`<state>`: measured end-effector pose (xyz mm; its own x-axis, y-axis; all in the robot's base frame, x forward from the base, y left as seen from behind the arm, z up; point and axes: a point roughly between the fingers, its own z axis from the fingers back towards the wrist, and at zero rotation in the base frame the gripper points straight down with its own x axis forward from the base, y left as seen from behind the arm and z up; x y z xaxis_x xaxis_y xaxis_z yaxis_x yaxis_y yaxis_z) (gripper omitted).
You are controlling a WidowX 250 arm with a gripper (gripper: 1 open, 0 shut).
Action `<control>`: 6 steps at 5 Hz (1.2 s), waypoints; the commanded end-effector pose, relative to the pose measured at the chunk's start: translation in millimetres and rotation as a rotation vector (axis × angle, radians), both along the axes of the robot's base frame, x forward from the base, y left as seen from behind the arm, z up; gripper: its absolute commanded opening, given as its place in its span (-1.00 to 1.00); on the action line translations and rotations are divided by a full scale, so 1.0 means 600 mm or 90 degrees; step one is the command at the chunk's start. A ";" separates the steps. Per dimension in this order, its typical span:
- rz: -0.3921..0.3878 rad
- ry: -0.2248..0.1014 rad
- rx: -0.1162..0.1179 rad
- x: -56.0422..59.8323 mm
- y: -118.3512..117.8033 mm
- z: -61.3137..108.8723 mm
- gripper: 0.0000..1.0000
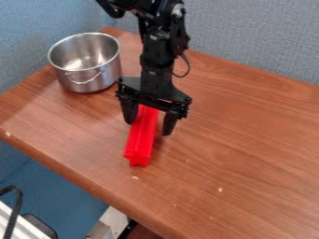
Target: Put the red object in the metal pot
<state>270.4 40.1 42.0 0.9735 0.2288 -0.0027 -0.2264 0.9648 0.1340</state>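
The gripper (153,114) stands wide open, straddling the far end of the red object (144,138) lying on the tabletop (237,140); nothing is gripped. Grasp step: next close, lift, carry far-left to the metal pot (84,62).

lab bench, wooden table (249,140), blue wall (32,37)

A wooden table (237,140) with a reddish-brown top fills most of the view. Behind it is a blue-grey wall (32,28). Under the table edge, at the lower left, some pale objects are unclear.
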 end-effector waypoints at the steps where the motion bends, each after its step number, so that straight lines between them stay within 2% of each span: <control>1: -0.013 -0.022 0.011 0.016 -0.002 0.014 1.00; 6: -0.016 -0.026 0.015 0.018 -0.004 0.017 1.00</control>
<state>272.3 37.6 41.2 0.9751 0.2217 -0.0013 -0.2193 0.9654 0.1413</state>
